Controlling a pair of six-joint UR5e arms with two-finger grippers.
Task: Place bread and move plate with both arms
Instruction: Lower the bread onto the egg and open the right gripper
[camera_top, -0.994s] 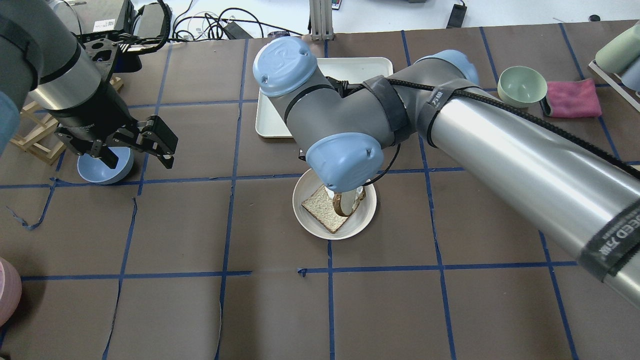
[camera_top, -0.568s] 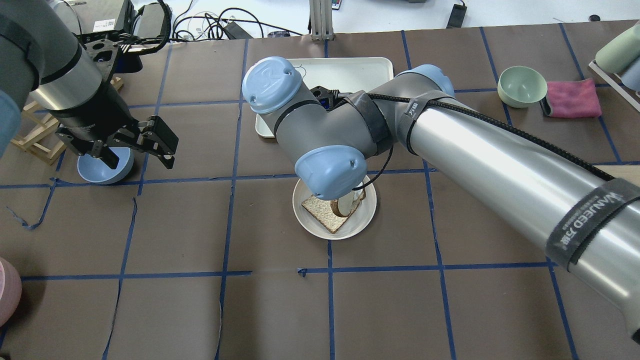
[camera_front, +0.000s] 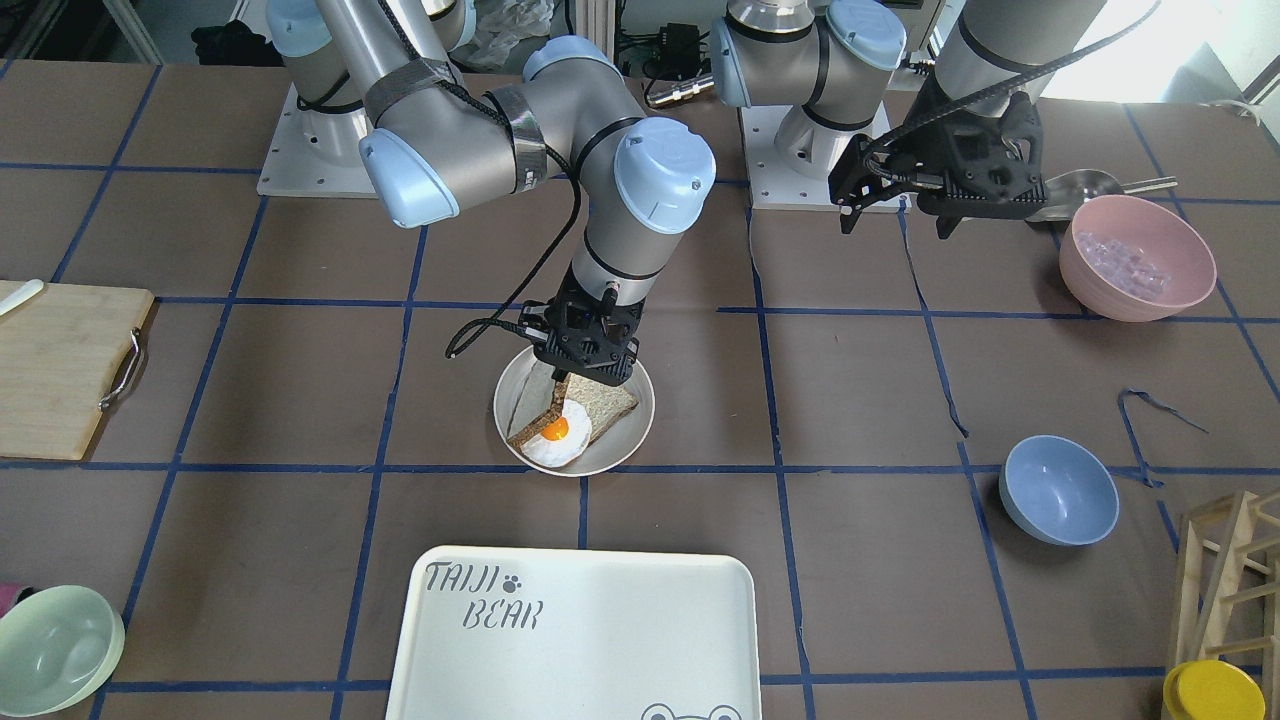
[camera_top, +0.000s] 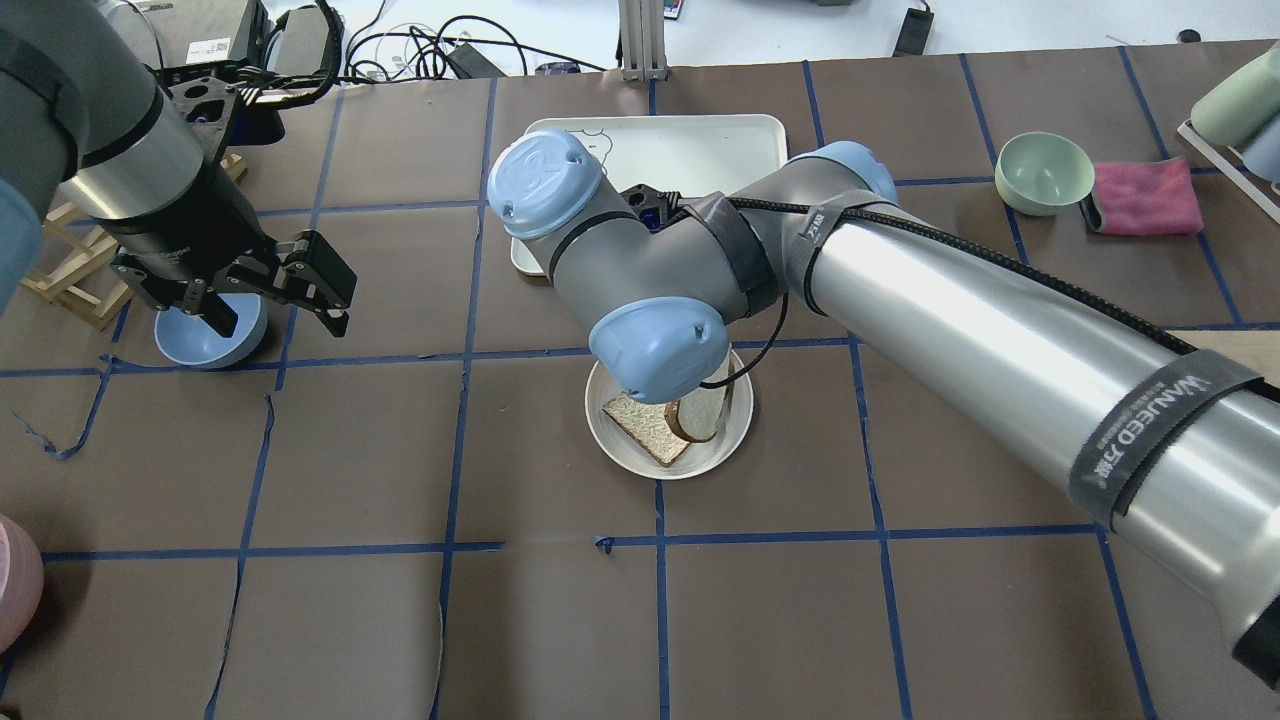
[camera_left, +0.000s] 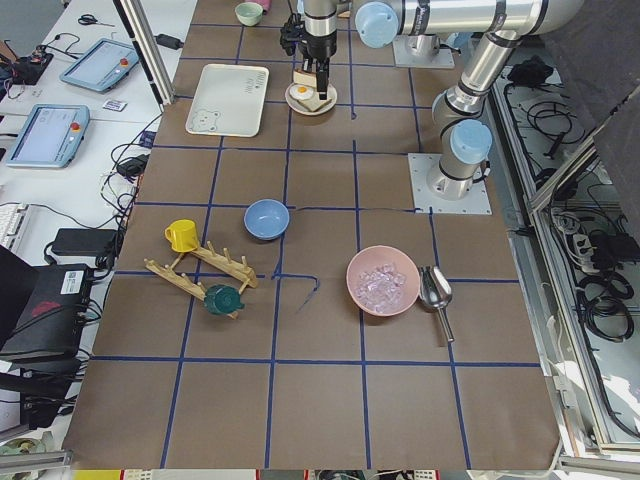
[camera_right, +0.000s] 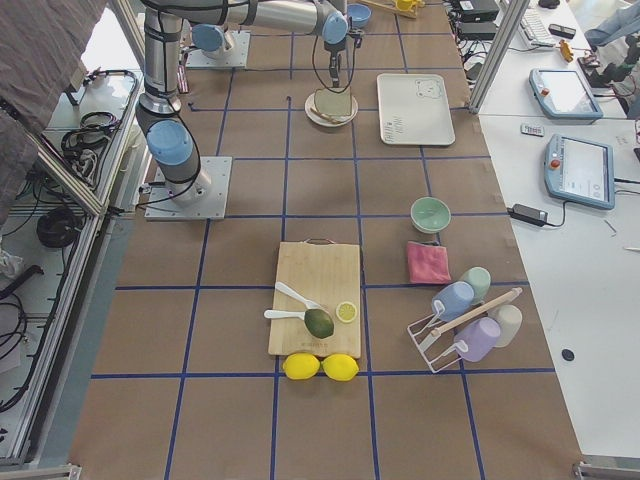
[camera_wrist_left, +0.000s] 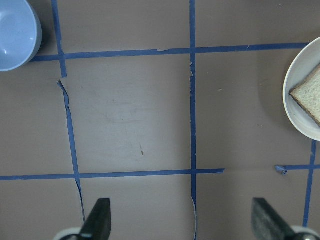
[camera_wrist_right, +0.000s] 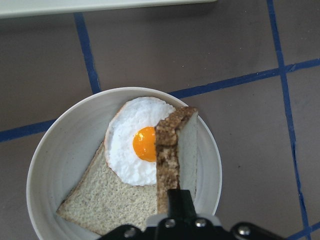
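Note:
The off-white plate (camera_front: 612, 462) sits mid-table and holds a squarer slice (camera_front: 608, 403) topped with a fried egg (camera_front: 556, 432). My right gripper (camera_front: 588, 362) is shut on the bread (camera_front: 533, 410), a dark-crusted slice held on edge and tilted, its lower end at the egg. The right wrist view shows the bread (camera_wrist_right: 175, 150) standing beside the egg (camera_wrist_right: 140, 142) over the plate (camera_wrist_right: 45, 165). In the overhead view the right wrist hides the gripper, and the bread (camera_top: 702, 418) leans over the plate (camera_top: 612, 452). My left gripper (camera_top: 278, 318) is open and empty, well to the plate's left.
The white "TAIJI BEAR" tray (camera_front: 570, 630) lies just beyond the plate. A blue bowl (camera_top: 195, 345) sits beyond the left gripper. A pink bowl (camera_front: 1135, 255), a green bowl (camera_front: 55, 650), a cutting board (camera_front: 60, 365) and a wooden rack (camera_front: 1230, 580) stand around the edges.
The right arm has shifted and lowered over the plate. The bread has tipped from nearly edge-on to leaning, with more of its face showing. The left arm has not moved.

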